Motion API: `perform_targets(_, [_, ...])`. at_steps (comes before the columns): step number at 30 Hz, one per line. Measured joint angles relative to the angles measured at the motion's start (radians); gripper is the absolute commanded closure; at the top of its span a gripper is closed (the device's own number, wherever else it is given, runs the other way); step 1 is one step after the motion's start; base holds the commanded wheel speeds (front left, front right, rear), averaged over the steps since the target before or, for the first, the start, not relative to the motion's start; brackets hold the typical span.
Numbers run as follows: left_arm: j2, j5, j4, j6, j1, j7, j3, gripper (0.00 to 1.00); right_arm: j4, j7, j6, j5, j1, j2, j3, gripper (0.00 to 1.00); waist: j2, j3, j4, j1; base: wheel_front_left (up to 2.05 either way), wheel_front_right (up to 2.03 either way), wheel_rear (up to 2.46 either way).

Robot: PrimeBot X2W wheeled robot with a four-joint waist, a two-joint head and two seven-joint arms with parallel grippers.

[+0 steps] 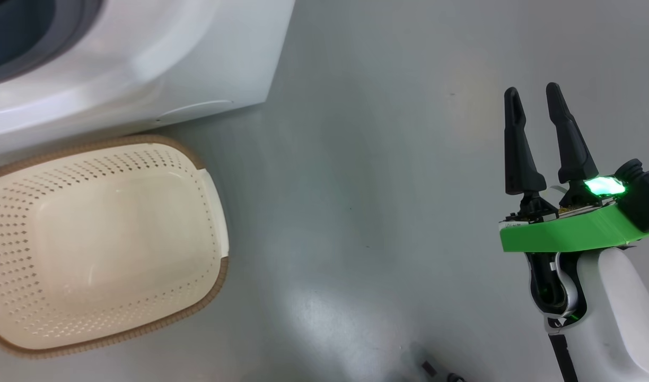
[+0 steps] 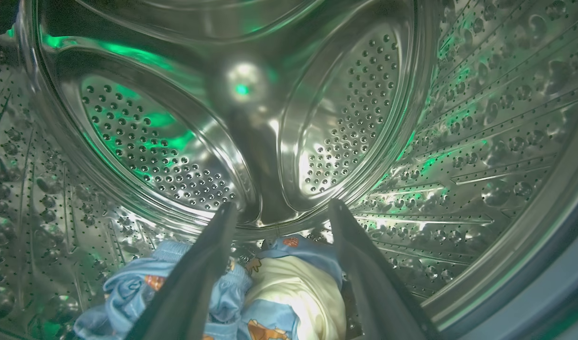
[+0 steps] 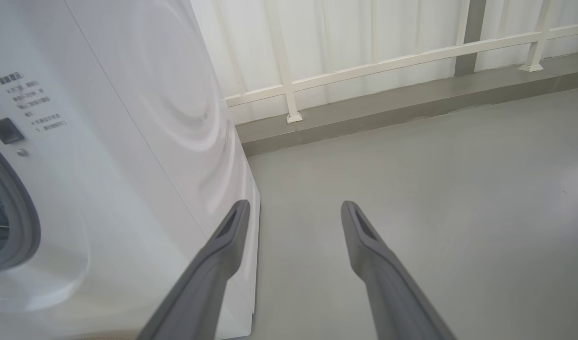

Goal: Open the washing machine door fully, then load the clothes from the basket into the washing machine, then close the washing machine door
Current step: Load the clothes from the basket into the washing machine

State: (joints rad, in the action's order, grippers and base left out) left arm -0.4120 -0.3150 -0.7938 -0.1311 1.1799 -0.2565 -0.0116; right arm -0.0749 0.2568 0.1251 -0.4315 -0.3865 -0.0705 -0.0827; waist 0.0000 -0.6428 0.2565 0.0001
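Two dark fingers of the right gripper (image 1: pixel 532 91) stand spread and hold nothing in the head view, well apart from the cream basket (image 1: pixel 17 239), whose smooth plastic bottom lies bare beside the white washing machine (image 1: pixel 144 69). In the left wrist view, the left gripper (image 2: pixel 283 205) gapes wide inside the dimpled steel drum (image 2: pixel 482 118). The clothes (image 2: pixel 289 288), soft blue and cream folds, lie heaped just below its tips, ungripped, so that arm likely backs straight out next. In the right wrist view, open fingers (image 3: pixel 213 264) point past the machine's smooth side over grey floor (image 3: pixel 412 189).
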Motion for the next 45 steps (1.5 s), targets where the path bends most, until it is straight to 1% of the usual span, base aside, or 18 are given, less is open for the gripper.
perform_targets(4, [0.026,0.0,0.021,0.0,-0.042,0.0,0.032,0.0,-0.002,0.0,0.0,0.0,0.0,-0.004,-0.002,0.0,0.0,0.018,-0.012,0.0,0.0,0.0,0.0])
perform_targets(9, [0.063,0.001,0.059,0.0,-0.137,0.0,0.067,0.0,-0.003,0.0,0.0,0.0,0.0,-0.016,-0.001,0.0,0.0,0.047,-0.027,-0.0001,0.0,0.0,0.0])
perform_targets(16, [0.105,0.018,0.11,0.0,-0.265,0.0,0.087,0.0,-0.007,0.0,0.0,0.0,0.006,-0.048,0.002,0.0,0.0,0.099,-0.052,0.0,0.0,0.0,0.0])
perform_targets(26, [0.179,0.045,0.236,0.0,-0.451,0.0,0.118,0.0,-0.026,0.0,0.0,0.0,0.055,-0.088,0.005,0.0,0.0,0.192,-0.097,0.0,0.0,0.0,0.0])
perform_targets(32, [0.198,0.045,0.294,0.0,-0.554,0.0,0.119,0.0,-0.034,0.0,0.0,0.0,0.089,-0.103,0.01,0.0,0.0,0.251,-0.125,0.0,0.0,0.0,0.0])
perform_targets(36, [0.225,0.045,0.324,0.0,-0.632,0.0,0.116,0.0,-0.044,0.0,0.0,0.0,0.132,-0.12,0.015,0.0,0.0,0.296,-0.142,0.0,0.0,0.0,0.0])
perform_targets(45, [0.236,0.045,0.382,0.0,-0.828,0.0,0.117,0.0,-0.053,0.0,0.0,-0.003,0.216,-0.13,0.016,0.0,0.0,0.406,-0.165,0.0,0.0,0.0,0.0])
